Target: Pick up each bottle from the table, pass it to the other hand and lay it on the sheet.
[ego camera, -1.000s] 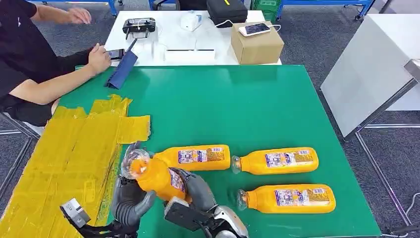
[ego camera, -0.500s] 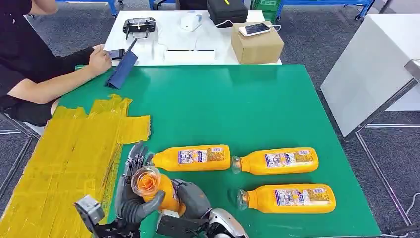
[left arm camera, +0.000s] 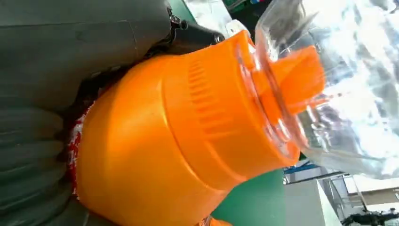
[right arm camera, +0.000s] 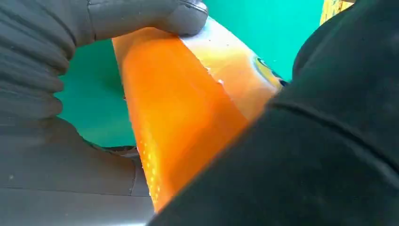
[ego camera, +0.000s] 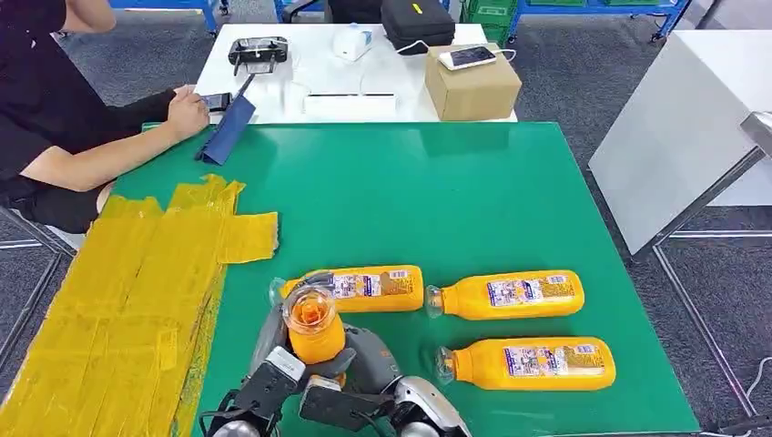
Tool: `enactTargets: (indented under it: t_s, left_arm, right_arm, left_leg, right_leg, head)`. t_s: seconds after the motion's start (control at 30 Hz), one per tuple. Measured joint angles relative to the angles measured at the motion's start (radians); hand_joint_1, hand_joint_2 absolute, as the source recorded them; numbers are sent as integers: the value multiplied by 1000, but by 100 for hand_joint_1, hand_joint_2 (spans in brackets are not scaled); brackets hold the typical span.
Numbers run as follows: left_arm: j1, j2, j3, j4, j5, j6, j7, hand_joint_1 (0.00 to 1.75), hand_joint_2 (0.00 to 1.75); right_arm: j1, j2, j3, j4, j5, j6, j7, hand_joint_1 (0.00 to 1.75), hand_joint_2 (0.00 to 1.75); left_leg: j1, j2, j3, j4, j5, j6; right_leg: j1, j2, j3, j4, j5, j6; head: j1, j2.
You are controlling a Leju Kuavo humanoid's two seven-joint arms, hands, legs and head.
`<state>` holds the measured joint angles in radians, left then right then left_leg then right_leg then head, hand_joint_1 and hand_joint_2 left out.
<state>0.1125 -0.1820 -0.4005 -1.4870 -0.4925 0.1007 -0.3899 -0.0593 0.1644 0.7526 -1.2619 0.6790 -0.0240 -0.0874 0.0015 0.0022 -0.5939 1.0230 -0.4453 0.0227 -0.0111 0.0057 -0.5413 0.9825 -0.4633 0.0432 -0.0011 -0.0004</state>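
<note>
Currently both hands are gripping 1 orange bottle upright at the lower centre of the head frame, clear cap pointing at the camera. Left hand is wrapping its fingers around the bottle body; right hand is clasping it too, thumb pressing on the label side. 3 more bottles are lying flat on the green table: 1 just behind the hands, 2 toward the lower right. Yellow sheet is sitting at the left. A person's hand is resting at the upper left.
</note>
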Motion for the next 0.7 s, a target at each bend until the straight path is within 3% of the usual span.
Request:
enactTargets:
  t_s: [0.5,0.57,0.6,0.7]
  left_arm:
    - [0,22,5,5,108,-31,-43,175,175]
    - [1,22,8,5,114,-36,-46,175,175]
    - [2,22,10,3,121,-37,-50,175,175]
    - [19,16,26,-18,169,-39,-66,175,175]
  right_arm:
    - [0,-1,4,0,6,1,-1,175,175]
    - [0,-1,5,0,6,1,-1,0,175]
    - [0,-1,6,0,6,0,-1,0,0]
    - [12,0,11,-15,16,-38,-25,0,0]
  left_leg:
    - [0,-2,0,0,2,2]
    - [0,-2,0,0,2,2]
    - [0,-2,0,0,2,2]
    - [0,-2,-2,0,2,2]
  right_leg:
    - [0,-2,2,0,1,0]
    - [0,-2,2,0,1,0]
    - [0,-2,2,0,1,0]
    - [0,-2,1,0,1,0]
  head:
    - [0,0]
    - [0,0]
    - [0,0]
    - [0,0]
